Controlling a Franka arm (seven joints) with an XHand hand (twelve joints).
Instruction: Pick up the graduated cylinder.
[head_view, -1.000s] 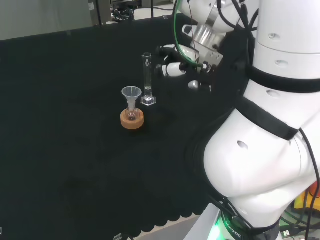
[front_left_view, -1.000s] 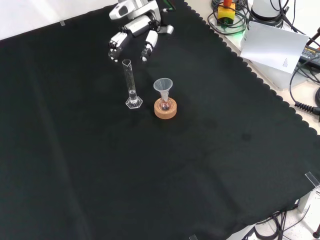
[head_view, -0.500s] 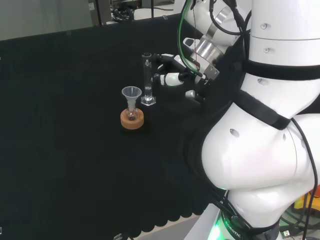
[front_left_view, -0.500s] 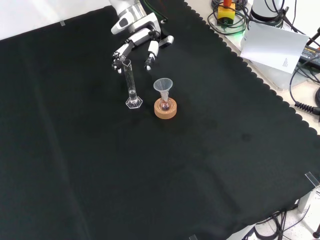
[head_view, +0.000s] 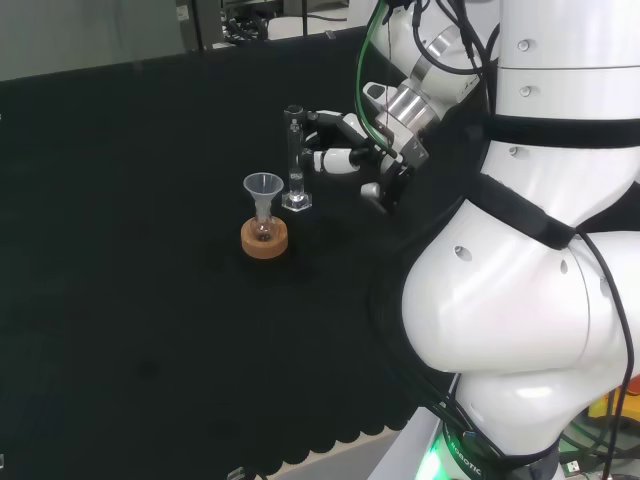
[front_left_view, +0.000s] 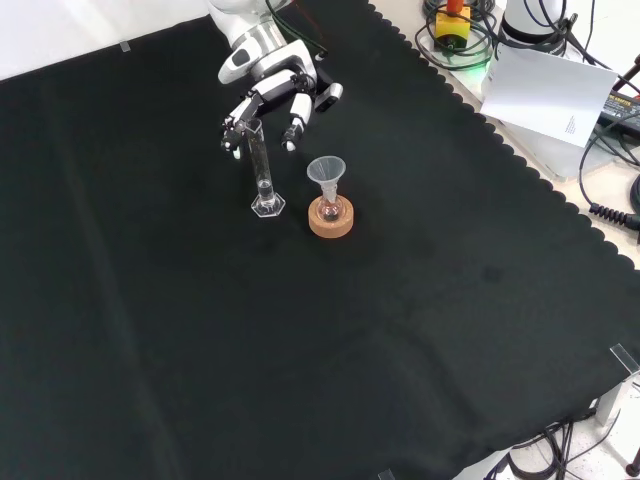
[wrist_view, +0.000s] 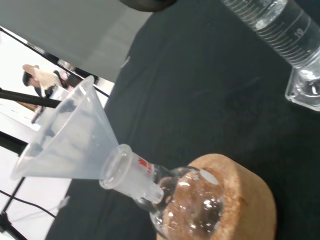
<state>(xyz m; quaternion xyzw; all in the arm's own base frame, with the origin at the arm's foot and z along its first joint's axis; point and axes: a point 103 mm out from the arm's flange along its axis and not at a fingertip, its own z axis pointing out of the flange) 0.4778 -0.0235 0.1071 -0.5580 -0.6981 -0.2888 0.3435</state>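
I have the hand spread, fingers bracketing the top of the graduated cylinder without closing, so a grip can follow. The cylinder stands upright on the tabletop, just beside the funnel in its flask on a cork ring.

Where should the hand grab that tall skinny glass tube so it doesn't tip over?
Probably the graduated cylinder's upright tube, around its upper middle, fingers curling in from the hand's side. It is tall and slim, and the funnel crowds its other side.

Front view: graduated cylinder left of funnel – funnel in flask on cork ring.
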